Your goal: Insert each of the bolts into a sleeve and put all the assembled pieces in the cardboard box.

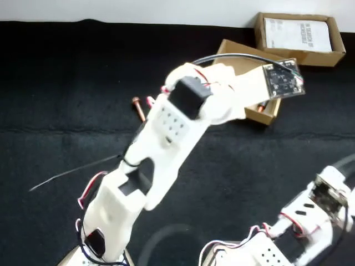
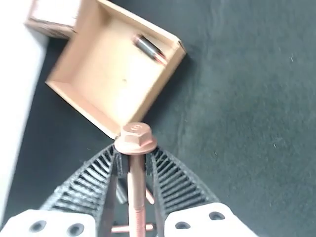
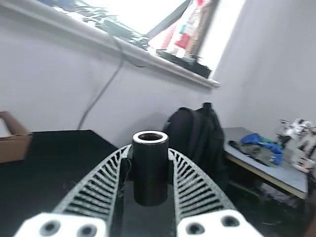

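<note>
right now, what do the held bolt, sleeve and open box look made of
The held bolt looks like copper-coloured metal, with a dull sheen on its hex head. The sleeve is matte black, plastic or coated metal; unclear which. The open box is tan cardboard, unglossed.

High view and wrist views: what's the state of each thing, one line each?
left gripper: shut on bolt
bolt: held, bare
right gripper: shut on sleeve
sleeve: held, visible end empty
cardboard box: open, one assembled piece inside
loose bolt: lying on table, bare
</note>
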You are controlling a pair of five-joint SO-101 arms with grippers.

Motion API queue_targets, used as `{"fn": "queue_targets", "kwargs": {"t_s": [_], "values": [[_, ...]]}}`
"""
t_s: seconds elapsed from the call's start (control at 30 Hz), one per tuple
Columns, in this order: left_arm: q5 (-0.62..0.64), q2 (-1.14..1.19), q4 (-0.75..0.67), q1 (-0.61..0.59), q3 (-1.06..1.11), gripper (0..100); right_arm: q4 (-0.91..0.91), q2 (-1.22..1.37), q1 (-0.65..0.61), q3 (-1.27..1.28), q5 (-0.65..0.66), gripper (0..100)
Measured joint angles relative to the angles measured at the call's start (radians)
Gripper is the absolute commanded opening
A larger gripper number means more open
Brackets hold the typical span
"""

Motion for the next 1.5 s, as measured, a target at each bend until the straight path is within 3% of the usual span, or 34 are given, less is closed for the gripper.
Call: {"fn": "queue_targets", "kwargs": {"t_s": [0.2,0.37,0.5,0.77,1.1,1.5], "values": [[0.052,-0.157,0.003,-0.041,0.000,1,0.146,0.000,-0.249,0.000,0.000,0.7],[0.331,-0.262,0.006,-0.095,0.000,1,0.186,0.000,-0.430,0.000,-0.012,0.7],[0.537,-0.324,0.006,-0.137,0.000,1,0.186,0.000,-0.546,0.000,-0.117,0.7],[0.747,-0.396,0.006,-0.195,-0.002,1,0.190,0.000,-0.789,0.000,-0.249,0.7],[0.789,-0.493,0.006,-0.301,0.031,1,0.364,0.000,-0.936,0.000,-0.377,0.7],[0.789,-0.953,0.006,-0.302,0.557,1,0.417,0.000,-0.962,0.000,-0.411,0.7]]}}
